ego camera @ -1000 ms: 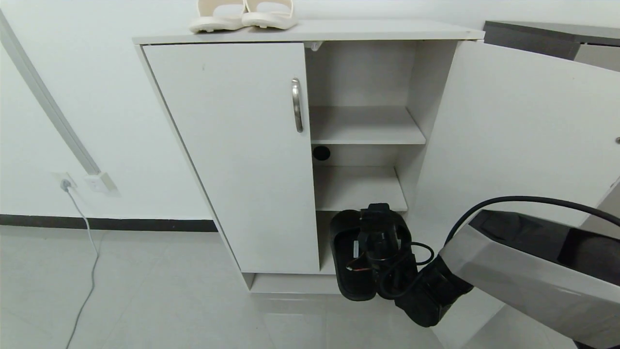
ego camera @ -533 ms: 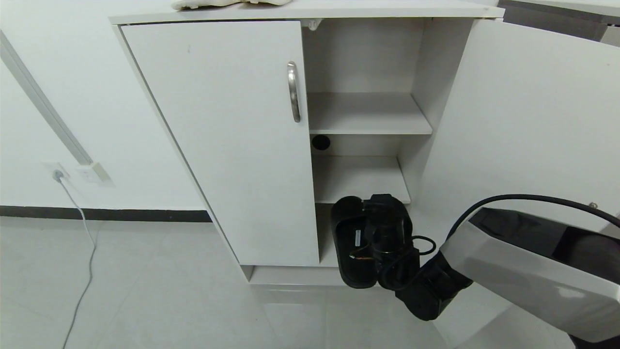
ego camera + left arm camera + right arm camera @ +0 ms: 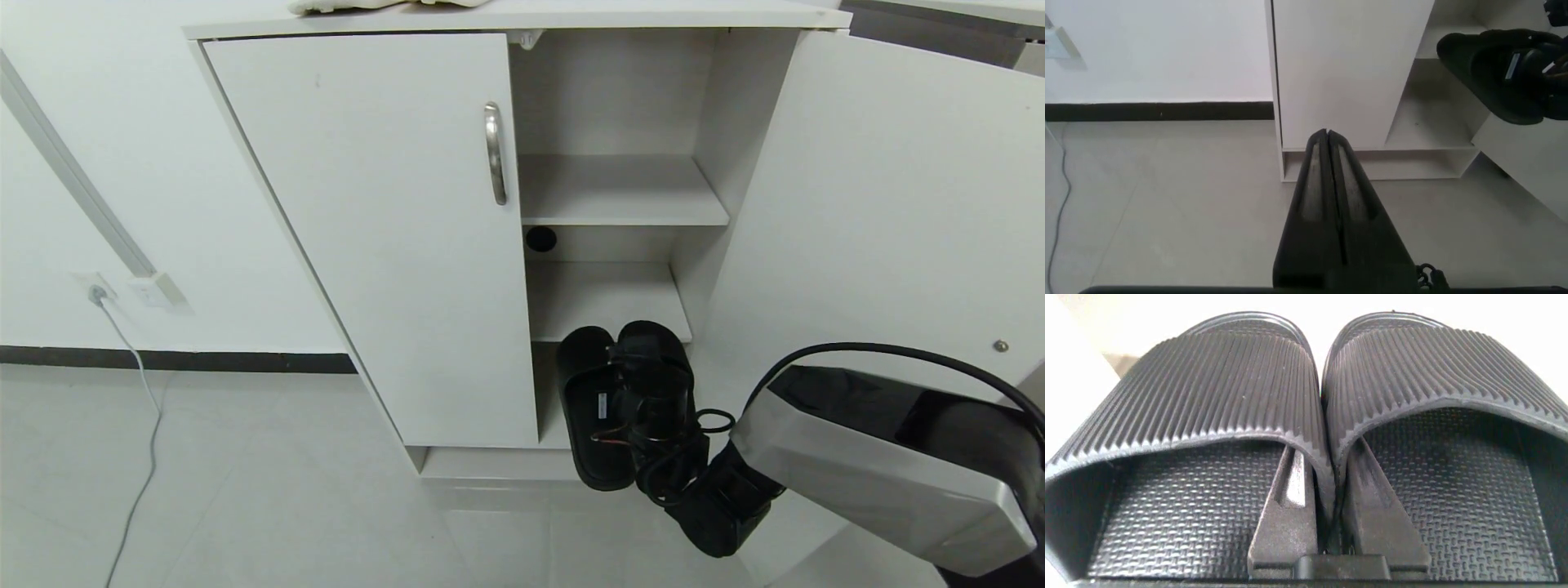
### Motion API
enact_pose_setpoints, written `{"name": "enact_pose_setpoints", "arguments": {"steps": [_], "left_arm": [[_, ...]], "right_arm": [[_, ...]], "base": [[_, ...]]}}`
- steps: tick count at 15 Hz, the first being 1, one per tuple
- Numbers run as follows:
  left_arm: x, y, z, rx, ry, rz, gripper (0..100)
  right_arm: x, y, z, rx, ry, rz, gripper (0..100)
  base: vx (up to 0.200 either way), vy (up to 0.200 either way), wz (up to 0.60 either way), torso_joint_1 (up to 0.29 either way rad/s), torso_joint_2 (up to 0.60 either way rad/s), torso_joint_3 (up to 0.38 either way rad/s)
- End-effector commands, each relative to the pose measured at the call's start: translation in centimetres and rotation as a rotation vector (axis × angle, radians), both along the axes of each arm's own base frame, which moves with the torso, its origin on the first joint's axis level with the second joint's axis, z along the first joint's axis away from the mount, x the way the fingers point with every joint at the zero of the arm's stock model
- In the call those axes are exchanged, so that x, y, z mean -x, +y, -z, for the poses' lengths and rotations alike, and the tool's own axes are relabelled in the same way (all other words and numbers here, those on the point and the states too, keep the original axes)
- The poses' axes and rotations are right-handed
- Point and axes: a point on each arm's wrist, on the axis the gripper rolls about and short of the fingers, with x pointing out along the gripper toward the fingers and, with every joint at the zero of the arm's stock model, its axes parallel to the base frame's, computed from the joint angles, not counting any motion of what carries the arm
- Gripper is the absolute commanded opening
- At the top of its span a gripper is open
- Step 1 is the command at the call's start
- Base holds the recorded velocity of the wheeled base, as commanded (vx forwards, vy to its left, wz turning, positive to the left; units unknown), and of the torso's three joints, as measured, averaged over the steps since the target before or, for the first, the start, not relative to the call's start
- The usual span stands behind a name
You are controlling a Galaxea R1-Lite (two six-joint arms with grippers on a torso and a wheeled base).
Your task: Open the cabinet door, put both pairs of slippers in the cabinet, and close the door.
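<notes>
2 black slippers sat side by side in the right gripper in the head view, at the open right half of the cabinet. Their toes pointed in toward the cabinet, in front of the lower shelf's edge, and their heels stuck out past the cabinet's base over the floor. Whether the soles touched the bottom board could not be told. The left door was shut, its metal handle upright along its inner edge, and the right door stood swung wide open. The upper shelf lay above the lower one. A pair of cream slippers rested on the cabinet's top, toward its left end. On the wall well to the left, a grey cable ran down from a socket to the floor.

From the left wrist view, the left gripper hung above the floor with its 2 fingers pressed together, pointing toward the cabinet's base below the shut door. The black pair showed farther off at the open compartment.

From the right wrist view, the gripper's 2 fingers were clamped on the black pair: 1 finger lay inside each slipper under its ribbed strap, and the 2 adjoining inner sides were pinched between them.
</notes>
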Motion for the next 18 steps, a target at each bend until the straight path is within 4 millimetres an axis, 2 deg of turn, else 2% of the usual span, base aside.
{"name": "enact_pose_setpoints", "arguments": {"steps": [1, 3, 12, 13, 15, 18], "left_arm": [[0.0, 0.0, 0.0, 0.000, 0.001, 0.000, 0], [0.0, 0.0, 0.0, -0.001, 0.001, 0.000, 0], [0.0, 0.0, 0.0, -0.001, 0.001, 0.002, 0], [0.0, 0.0, 0.0, -0.001, 0.001, 0.002, 0], [0.0, 0.0, 0.0, 0.000, 0.001, 0.000, 0], [0.0, 0.0, 0.0, 0.000, 0.001, 0.002, 0]], "right_arm": [[-0.1, 0.1, 0.4, 0.004, 0.005, 0.000, 0], [-0.1, 0.1, 0.4, 0.001, 0.002, -0.001, 0], [-0.3, 0.7, -0.1, -0.011, -0.017, -0.006, 0], [-0.3, 0.7, 0.1, 0.001, -0.010, -0.006, 0], [-0.9, 0.7, 0.1, 0.007, 0.001, -0.002, 0], [-3.5, 1.5, 0.5, -0.003, -0.005, 0.022, 0]], "base": [[0.000, 0.000, 0.00, 0.000, 0.00, 0.000], [0.000, 0.000, 0.00, 0.000, 0.00, 0.000], [0.200, 0.000, 0.00, 0.000, 0.00, 0.002], [0.000, 0.000, 0.00, 0.000, 0.00, 0.000], [0.000, 0.000, 0.00, 0.000, 0.00, 0.000], [0.000, 0.000, 0.00, 0.000, 0.00, 0.000]]}}
